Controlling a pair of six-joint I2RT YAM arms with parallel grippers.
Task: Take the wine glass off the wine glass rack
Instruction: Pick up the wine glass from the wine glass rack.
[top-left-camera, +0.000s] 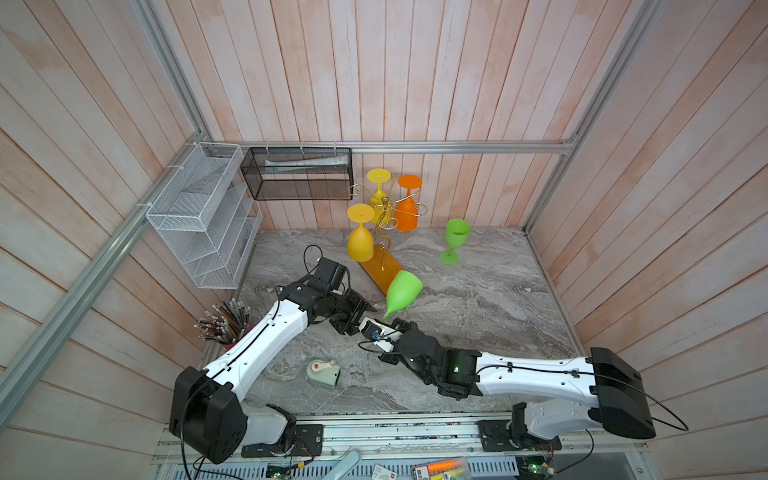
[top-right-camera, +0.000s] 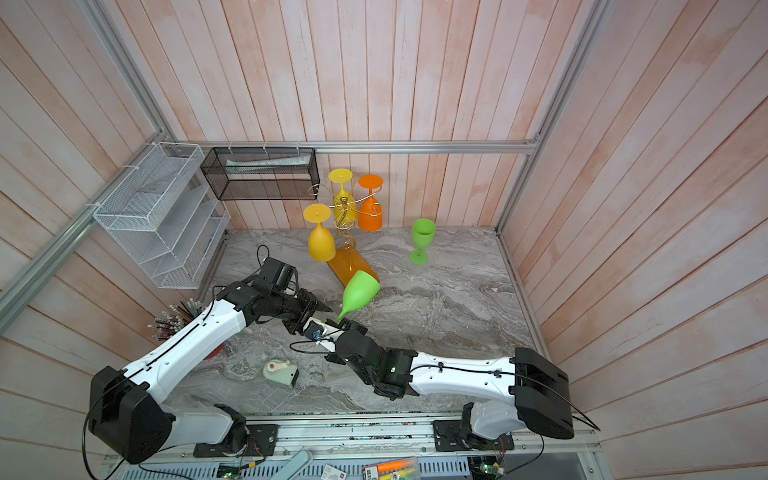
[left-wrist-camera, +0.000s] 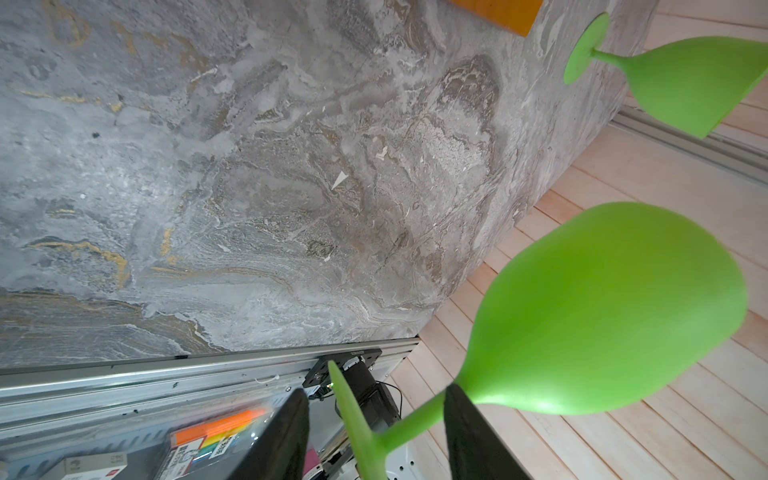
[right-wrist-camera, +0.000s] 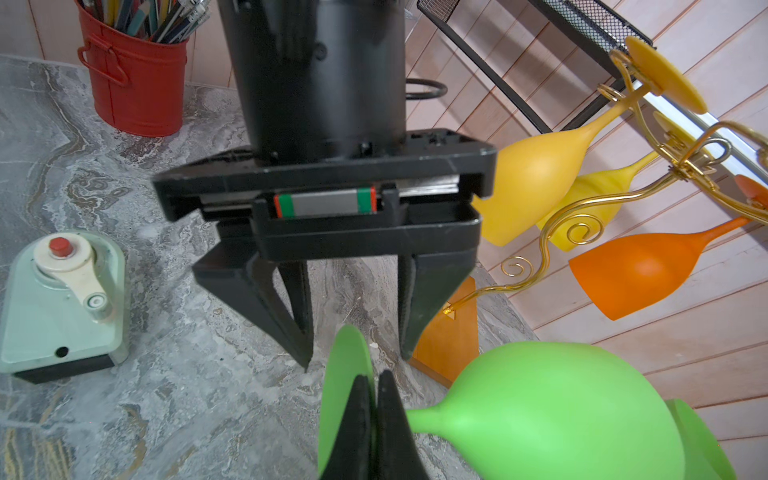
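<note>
The green wine glass (top-left-camera: 402, 291) is clear of the wine glass rack (top-left-camera: 385, 203). It's up in the air just over the near end of the rack's orange-brown base (top-left-camera: 376, 270), tipped over. The long axis runs with the foot pointing near-left at your arms and the mouth pointing far-right. Your right gripper (right-wrist-camera: 375, 380) has its jaws pressed together on the thin foot disc, so that arm is the one carrying it.

The bit that matters is your left gripper (right-wrist-camera: 356, 360). It comes in from the left with its jaws spread, one on each side of the foot end of the stem. In the left wrist view the stem runs through the gap, crossways to the fingers (left-wrist-camera: 469, 436). One finger sits right up by where stem meets bowl (can't tell if it's actually touching), and the other stands off from the foot. I'd call that straddling, not gripping.

My guess is it's a handoff, with both claws crowded onto the same short stretch. The bowl hangs out far-right of both, so the weight sits beyond either grip. I'd get the left closed on the stem itself, not the disc edge, before the right lets go. The other green glass (top-left-camera: 455, 241) standing far right is well apart.
</note>
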